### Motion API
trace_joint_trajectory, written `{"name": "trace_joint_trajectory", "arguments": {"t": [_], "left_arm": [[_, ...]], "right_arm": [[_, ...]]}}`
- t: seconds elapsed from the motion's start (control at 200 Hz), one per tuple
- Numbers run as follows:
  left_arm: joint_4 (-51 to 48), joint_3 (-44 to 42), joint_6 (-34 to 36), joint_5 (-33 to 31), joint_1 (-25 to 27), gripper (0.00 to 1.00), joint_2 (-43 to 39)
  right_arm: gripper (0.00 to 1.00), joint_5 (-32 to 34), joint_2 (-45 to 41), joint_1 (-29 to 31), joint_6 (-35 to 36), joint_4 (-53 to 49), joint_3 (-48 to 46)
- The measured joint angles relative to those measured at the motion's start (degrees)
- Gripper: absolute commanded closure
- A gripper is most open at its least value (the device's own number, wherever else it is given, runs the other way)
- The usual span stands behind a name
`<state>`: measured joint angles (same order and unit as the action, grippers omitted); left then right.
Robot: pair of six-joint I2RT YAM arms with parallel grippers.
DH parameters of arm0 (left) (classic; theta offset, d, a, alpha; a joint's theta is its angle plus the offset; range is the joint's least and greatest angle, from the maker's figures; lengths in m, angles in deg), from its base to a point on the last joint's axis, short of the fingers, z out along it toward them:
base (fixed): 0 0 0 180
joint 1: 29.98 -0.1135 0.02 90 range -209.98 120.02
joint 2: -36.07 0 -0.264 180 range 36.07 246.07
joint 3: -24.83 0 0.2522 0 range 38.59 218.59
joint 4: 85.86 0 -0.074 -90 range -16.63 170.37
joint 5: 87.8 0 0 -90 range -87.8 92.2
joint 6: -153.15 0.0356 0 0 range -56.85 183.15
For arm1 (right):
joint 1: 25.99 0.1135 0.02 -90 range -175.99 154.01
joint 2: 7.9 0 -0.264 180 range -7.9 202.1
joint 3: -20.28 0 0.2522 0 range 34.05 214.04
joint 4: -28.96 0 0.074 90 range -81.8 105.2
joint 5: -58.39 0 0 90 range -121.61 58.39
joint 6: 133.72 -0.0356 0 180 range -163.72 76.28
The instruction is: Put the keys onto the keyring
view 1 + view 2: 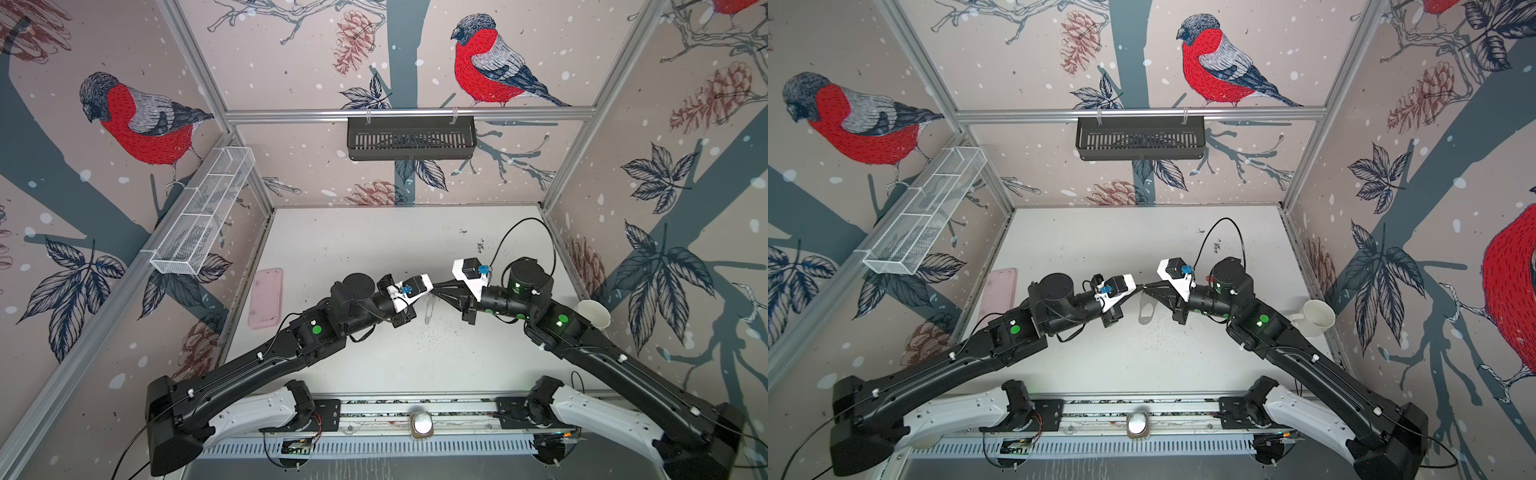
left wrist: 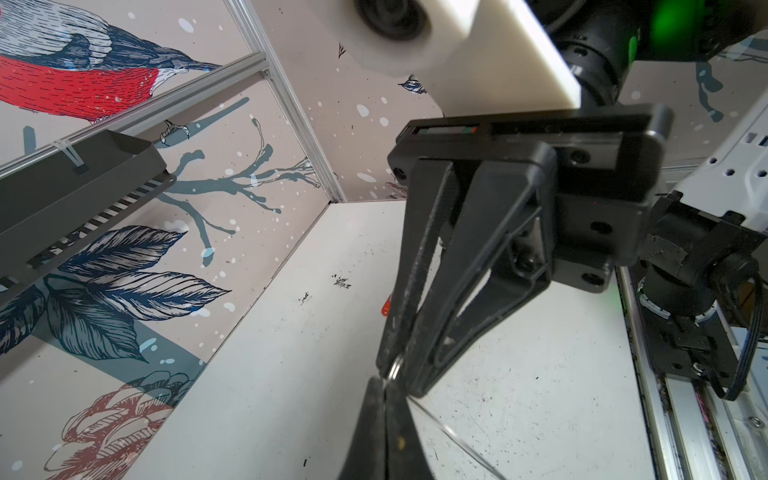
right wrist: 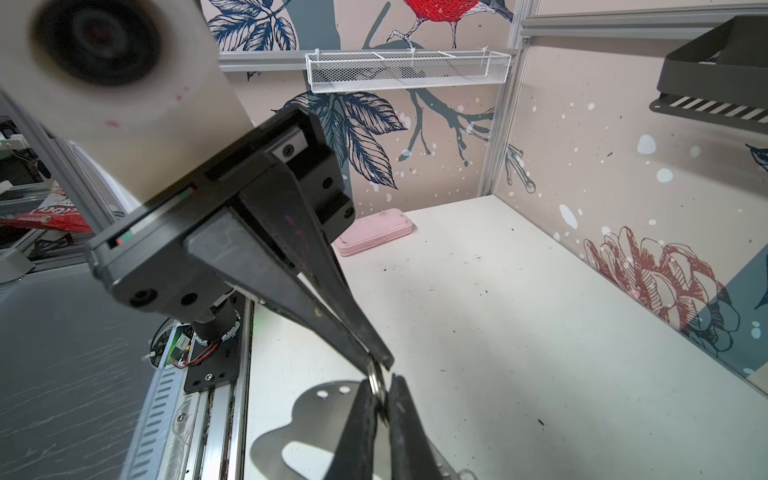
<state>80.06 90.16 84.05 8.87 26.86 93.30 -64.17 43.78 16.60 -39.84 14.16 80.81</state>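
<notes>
Both grippers meet tip to tip above the middle of the table. The keyring (image 3: 316, 415), a flat grey plate with an oval cutout and small holes, hangs below them; in both top views it shows nearly edge-on (image 1: 429, 309) (image 1: 1147, 309). My right gripper (image 3: 380, 399) is shut on a small metal ring (image 3: 377, 382) of the keyring. My left gripper (image 2: 384, 386) is shut on the same ring (image 2: 395, 368) from the other side. A red-orange sliver (image 2: 386, 305) peeks out beside the right gripper's finger; I cannot tell what it is. The keys are hidden.
A pink case (image 1: 266, 297) lies by the left wall. A white cup (image 1: 594, 313) stands at the right wall. A black basket (image 1: 411, 137) hangs on the back wall, a white wire basket (image 1: 203, 216) on the left wall. A metal rail (image 1: 374, 409) runs along the front.
</notes>
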Motion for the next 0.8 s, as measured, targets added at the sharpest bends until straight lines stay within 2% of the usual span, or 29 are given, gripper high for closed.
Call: {"name": "trace_joint_trajectory", "arguments": {"t": [0.125, 0.32, 0.43, 0.625, 0.8], "left_arm": [[-1.51, 1.29, -0.11, 0.74, -0.39, 1.00, 1.01], [-2.51, 2.10, -0.15, 1.05, -0.46, 1.00, 2.49], [-1.73, 1.66, -0.92, 2.82, -1.05, 0.95, 1.97], [0.66, -0.17, -1.64, 8.00, -2.29, 0.95, -0.61], [2.45, -1.07, -2.73, 9.84, -2.62, 0.96, -2.36]], "right_arm": [[1.00, 0.22, -0.07, 0.09, 0.76, -0.46, 0.07], [1.00, 1.73, -0.76, 0.09, 0.76, -2.58, 0.02], [1.00, 1.55, -2.43, 0.09, 0.63, -1.57, -1.27], [1.00, -2.34, -4.55, -0.92, -1.20, 3.87, -4.20], [1.00, -5.62, -5.01, -1.75, -3.32, 7.56, -5.03]]}}
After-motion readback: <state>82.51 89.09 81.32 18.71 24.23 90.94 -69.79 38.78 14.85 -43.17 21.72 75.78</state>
